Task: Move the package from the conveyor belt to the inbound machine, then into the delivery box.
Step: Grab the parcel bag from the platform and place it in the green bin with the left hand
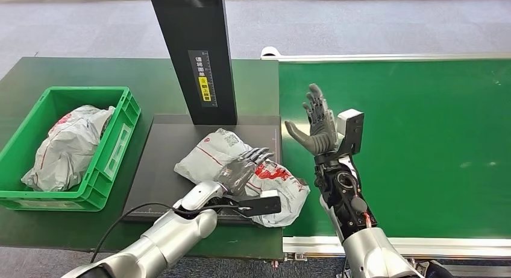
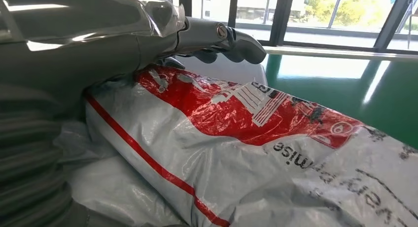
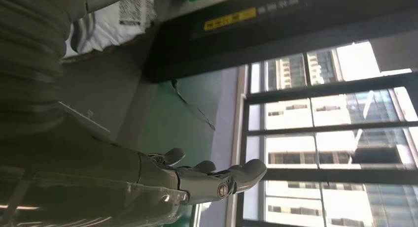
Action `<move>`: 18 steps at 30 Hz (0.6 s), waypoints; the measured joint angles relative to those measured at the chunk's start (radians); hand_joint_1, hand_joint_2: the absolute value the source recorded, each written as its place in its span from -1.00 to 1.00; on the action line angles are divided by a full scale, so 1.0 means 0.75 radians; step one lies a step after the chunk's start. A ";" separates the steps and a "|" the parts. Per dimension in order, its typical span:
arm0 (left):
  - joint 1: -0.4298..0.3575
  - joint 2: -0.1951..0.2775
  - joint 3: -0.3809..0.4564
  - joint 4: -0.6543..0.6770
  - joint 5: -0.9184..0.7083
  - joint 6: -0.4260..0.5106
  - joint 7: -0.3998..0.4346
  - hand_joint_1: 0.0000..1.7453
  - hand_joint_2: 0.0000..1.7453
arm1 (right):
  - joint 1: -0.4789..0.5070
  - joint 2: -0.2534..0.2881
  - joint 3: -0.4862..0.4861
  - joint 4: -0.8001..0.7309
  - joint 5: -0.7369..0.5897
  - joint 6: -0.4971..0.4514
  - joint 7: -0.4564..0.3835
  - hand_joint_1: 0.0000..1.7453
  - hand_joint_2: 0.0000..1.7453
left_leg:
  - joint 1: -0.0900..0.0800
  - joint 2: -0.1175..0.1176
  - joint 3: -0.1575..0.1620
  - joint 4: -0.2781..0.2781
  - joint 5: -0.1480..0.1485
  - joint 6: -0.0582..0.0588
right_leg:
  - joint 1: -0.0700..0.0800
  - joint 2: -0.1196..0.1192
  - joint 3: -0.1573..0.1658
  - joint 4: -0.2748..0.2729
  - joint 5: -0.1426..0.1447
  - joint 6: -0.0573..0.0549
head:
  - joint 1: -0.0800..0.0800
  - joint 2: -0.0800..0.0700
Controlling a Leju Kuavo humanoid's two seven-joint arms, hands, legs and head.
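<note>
In the middle of the head view, the white and red package [image 1: 241, 172] lies on the dark scanner plate [image 1: 169, 163]. The left hand [image 1: 244, 166] rests flat on top of it, fingers spread, not gripping. The right hand [image 1: 316, 124] is up over the green conveyor belt [image 1: 422, 145], fingers apart and holding nothing. At left, a green box [image 1: 117, 139] holds another bag [image 1: 66, 148].

This looks like a parcel-sorting station set up in an office-type building. A wide green conveyor belt [image 1: 410, 145] with a metal edge runs beside a dark green worktop [image 1: 72, 73]. On the worktop stands a black scanning machine [image 1: 193, 55] with a flat platform and a tall post carrying a yellow label. A green plastic crate [image 1: 114, 145] holds a grey mailing bag [image 1: 66, 148]. The floor is grey carpet [image 1: 361, 25], and large windows [image 3: 325, 128] show high-rise buildings outside.
</note>
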 joint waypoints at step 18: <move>0.069 0.005 0.092 0.024 -0.003 0.180 -0.157 1.00 1.00 | -0.042 -0.016 0.071 0.218 -0.037 0.178 0.213 -1.00 1.00 | 0.000 0.003 0.009 0.000 0.004 0.000 | 0.000 0.002 0.006 0.000 0.004 0.000 | 0.000 0.000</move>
